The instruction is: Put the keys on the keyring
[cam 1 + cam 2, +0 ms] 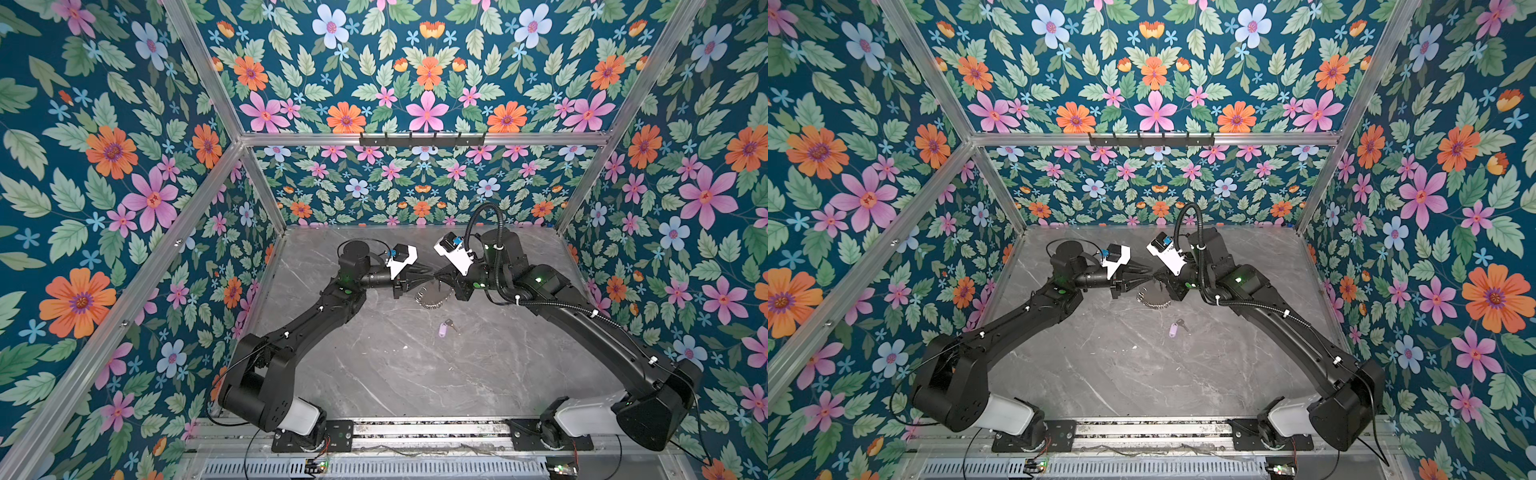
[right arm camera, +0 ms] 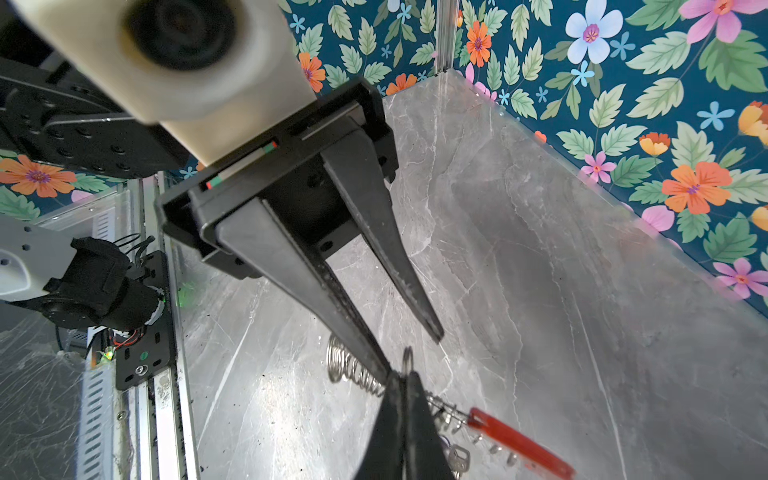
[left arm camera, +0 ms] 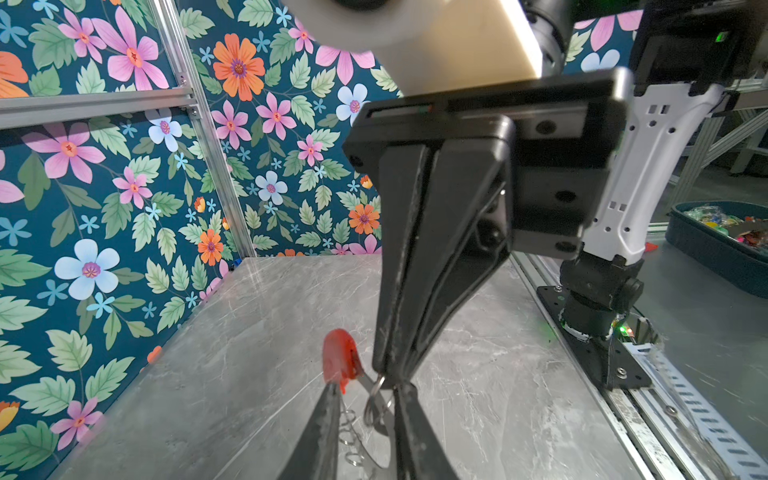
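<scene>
The right gripper [image 3: 390,374] was pressed together on a small ring [image 2: 407,359], just above the keyring [image 1: 432,298]. The left gripper [image 2: 410,351] met it tip to tip, jaws apart, one finger [image 2: 380,361] touching the keyring's row of rings, the other clear. A bare silver key [image 2: 458,459] hung beside the keyring's red section [image 2: 519,440]. The lilac key [image 1: 444,330] lay on the table [image 1: 395,365], apart from the keyring, toward the arm bases.
</scene>
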Robot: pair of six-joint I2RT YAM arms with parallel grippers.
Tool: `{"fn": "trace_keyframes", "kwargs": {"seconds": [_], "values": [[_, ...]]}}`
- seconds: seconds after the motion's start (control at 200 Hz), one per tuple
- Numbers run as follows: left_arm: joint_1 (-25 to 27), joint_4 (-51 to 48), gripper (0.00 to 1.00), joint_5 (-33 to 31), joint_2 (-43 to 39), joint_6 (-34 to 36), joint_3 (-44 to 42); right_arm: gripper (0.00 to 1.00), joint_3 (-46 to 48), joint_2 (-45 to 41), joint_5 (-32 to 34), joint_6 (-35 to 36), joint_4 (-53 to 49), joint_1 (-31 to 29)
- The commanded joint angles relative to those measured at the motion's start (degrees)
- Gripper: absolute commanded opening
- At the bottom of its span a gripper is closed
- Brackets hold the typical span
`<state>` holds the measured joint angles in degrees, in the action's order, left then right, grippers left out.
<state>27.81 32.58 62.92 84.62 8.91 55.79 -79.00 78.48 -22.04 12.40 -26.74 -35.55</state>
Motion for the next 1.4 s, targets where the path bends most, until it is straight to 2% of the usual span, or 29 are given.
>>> {"fn": "trace_keyframes", "kwargs": {"seconds": [0.0, 0.115, 0.305, 0.49, 0.595, 0.695, 0.745, 0.895, 1.051, 1.156, 1.316, 1.396], "values": [[0.14, 0.47, 0.24, 1.15, -0.11, 0.22, 0.37, 0.0, -0.78, 0.12, -0.12, 0.93, 1.0, -0.48], [0.18, 0.38, 0.17, 1.34, 0.09, 0.15, 0.36, 0.0, -1.24, 0.55, 0.05, 0.91, 0.88, -0.83], [0.22, 0.03, 0.0, 1.56, -0.23, 0.46, 0.07, 0.0, -1.31, 0.76, 0.62, 0.91, 1.16, -1.1], [0.22, -0.15, 0.0, 2.01, -0.2, 0.5, -0.02, 0.0, -0.38, 0.28, 1.67, -0.47, 3.01, -1.03], [0.22, -0.03, 0.0, 2.02, -0.2, 0.32, -0.05, 0.0, 0.28, -0.31, 5.11, -2.86, 4.46, -1.09], [0.22, 1.88, 0.0, 1.8, -0.33, -1.36, -0.37, 0.17, 1.63, -1.99, 8.24, -5.84, 6.52, -1.03], [0.22, 3.62, 0.0, 1.43, -0.37, -3.03, -0.67, 0.22, 2.94, -3.09, 8.36, -7.16, 8.04, -0.78], [0.22, 15.04, 0.0, 1.74, -0.03, -11.82, -3.03, 0.33, 6.86, -5.93, 0.99, -14.52, 12.53, 2.83], [0.22, 29.71, 0.0, 2.47, 1.62, -22.92, -5.34, 0.35, 12.37, -9.05, -9.8, -24.36, 22.12, 8.38], [0.14, 44.58, 0.0, 2.48, 3.95, -33.31, -6.47, 0.36, 15.05, -9.91, -16.64, -29.89, 27.96, 10.66], [0.14, 62.29, 0.0, 1.52, 8.64, -47.54, -5.67, 0.36, 17.1, -9.7, -20.32, -33.18, 32.13, 11.12], [0.14, 63.04, 0.0, 1.16, 9.68, -49.84, -4.91, 0.36, 17.6, -9.4, -21.32, -34.25, 33.21, 11.13]]}}
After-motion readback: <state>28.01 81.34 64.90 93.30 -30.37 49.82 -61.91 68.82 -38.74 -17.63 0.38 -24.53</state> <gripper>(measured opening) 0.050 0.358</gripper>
